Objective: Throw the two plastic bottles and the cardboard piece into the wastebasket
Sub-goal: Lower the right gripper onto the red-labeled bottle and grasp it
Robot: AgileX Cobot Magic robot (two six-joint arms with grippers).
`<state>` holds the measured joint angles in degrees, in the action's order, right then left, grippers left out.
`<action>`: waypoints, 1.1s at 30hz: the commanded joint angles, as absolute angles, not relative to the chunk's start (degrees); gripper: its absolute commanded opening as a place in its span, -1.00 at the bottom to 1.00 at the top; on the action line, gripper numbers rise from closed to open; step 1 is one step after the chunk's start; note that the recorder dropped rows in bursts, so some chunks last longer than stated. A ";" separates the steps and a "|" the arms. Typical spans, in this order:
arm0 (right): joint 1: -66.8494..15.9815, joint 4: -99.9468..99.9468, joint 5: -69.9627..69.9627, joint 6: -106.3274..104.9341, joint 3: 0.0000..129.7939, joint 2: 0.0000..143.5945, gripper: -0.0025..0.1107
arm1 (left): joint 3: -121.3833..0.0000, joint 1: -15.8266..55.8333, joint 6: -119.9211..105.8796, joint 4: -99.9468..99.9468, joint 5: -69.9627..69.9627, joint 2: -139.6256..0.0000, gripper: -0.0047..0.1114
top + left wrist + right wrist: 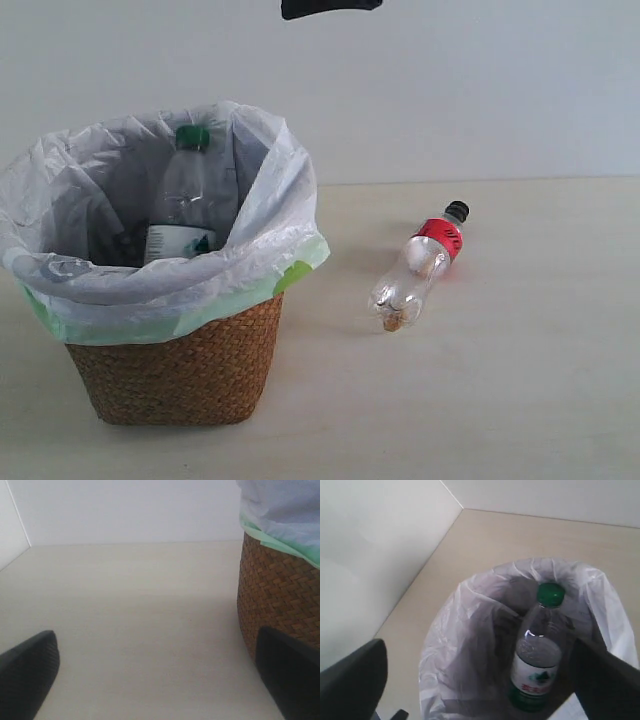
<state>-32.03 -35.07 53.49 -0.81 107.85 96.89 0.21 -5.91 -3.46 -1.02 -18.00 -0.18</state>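
Note:
The wastebasket (180,370), brown wicker with a white bag, stands on the left of the table. Inside it the larger bottle (185,200) with green cap stands leaning against the bag. The small bottle (420,265), with black cap and red label, lies on the table to the basket's right. No view shows the cardboard piece. My right gripper (479,650) hangs open and empty over the basket's mouth, looking down on the larger bottle (537,650). My left gripper (155,645) is open low over bare table, with the wastebasket (280,590) just beside one finger.
A dark piece of an arm (330,8) shows at the top edge of the exterior view. A pale wall runs behind the table. Bare tabletop lies around the small bottle and in front of the basket.

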 commanded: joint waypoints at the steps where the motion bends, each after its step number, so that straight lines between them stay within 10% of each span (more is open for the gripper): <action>1: -31.94 -25.03 59.61 2.08 108.12 96.61 0.59 | 0.00 -6.14 -2.96 -1.02 -17.64 0.00 0.94; 8: -31.35 16.64 69.96 22.60 105.63 97.09 0.56 | 0.00 -6.14 -2.96 -1.02 -17.64 0.00 0.94; 13: -27.16 14.80 69.96 26.46 100.56 100.28 0.25 | 0.00 -6.14 -2.96 -1.02 -17.64 0.00 0.94; 33: -22.28 8.90 56.60 38.57 98.41 122.35 0.23 | 0.00 -6.14 -2.96 -1.02 -17.64 0.00 0.94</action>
